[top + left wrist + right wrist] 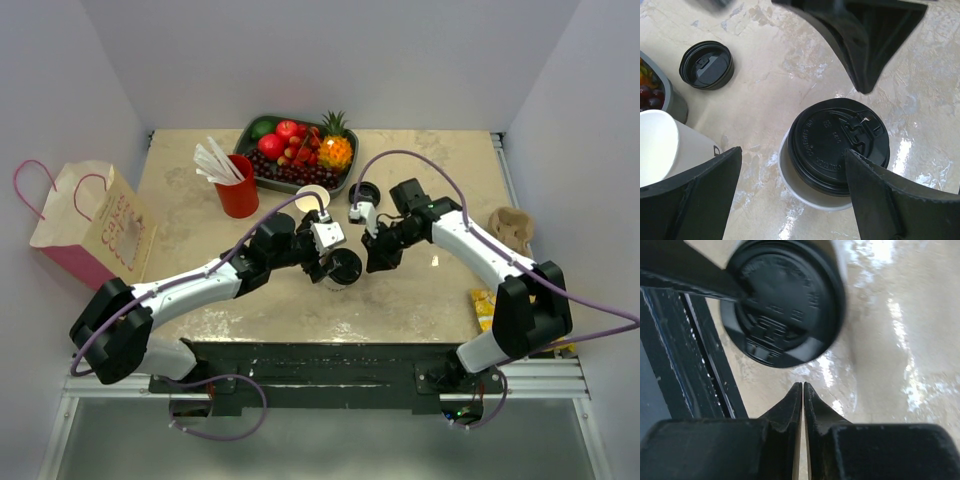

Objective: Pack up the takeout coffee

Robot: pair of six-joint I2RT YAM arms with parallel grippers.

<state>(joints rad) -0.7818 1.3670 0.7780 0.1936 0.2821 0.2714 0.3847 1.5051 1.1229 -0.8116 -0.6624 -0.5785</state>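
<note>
2 arms, 2 grippers. Nearest: takeout coffee (832, 145), 1 of 3 cups, stands upright mid-table (420, 300). Its long axis is vertical, w/ the round black plastic lid up, embossed, sip tab by the rim. White paper wall shows beneath the lid.

Left gripper (792, 155) is spread wide, straddling the cup: one finger at the lid's edge, the other apart from the cup. Right gripper (803, 390) is just beside the cup, pads pressed together, nothing btwn.

Table top is glossy, mottled beige.

At the sides:
- Left: 1 paper bag (95, 225) w/ pink handles.
- Right: 1 pulp cup carrier (512, 228), 1 yellow packet (482, 303).

Farther:
- 1 lidless white paper cup (312, 198)
- 1 loose black lid (364, 192), lying flat
- 1 red cup (238, 192) w/ white straws (215, 160)

Farthest: 1 grey tray (247, 130) of fruit.
</note>
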